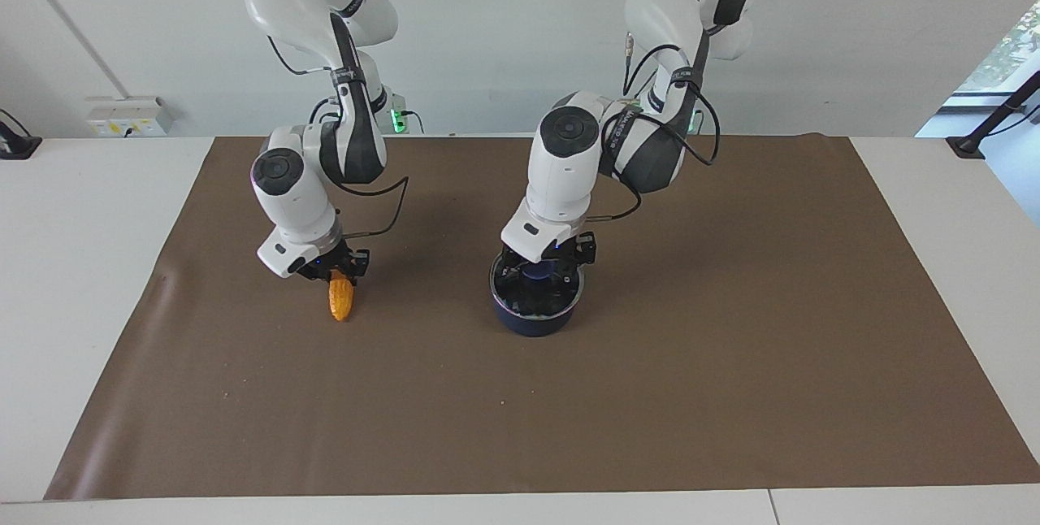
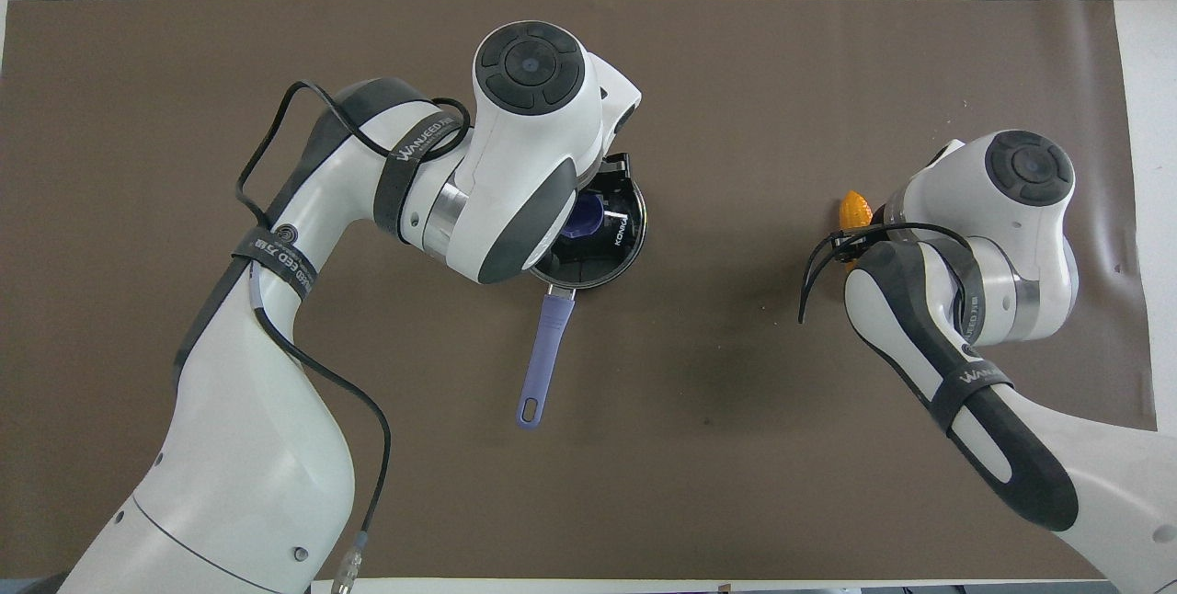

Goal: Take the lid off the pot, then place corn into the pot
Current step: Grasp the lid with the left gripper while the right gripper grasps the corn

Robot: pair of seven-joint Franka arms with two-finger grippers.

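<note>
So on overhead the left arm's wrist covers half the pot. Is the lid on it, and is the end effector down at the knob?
Observer: From the facing view, the lid sits flat on the pot, and the left end effector is down at its blue knob.
Operator: And the right one? Its wrist hides it here.
Observer: The right end effector is shut on the middle of the corn; the cob is nearly level, tip toward the facing camera.
Operator: Is the corn off the mat?
Observer: Its tip is at or just above the mat; I cannot tell which.
</note>
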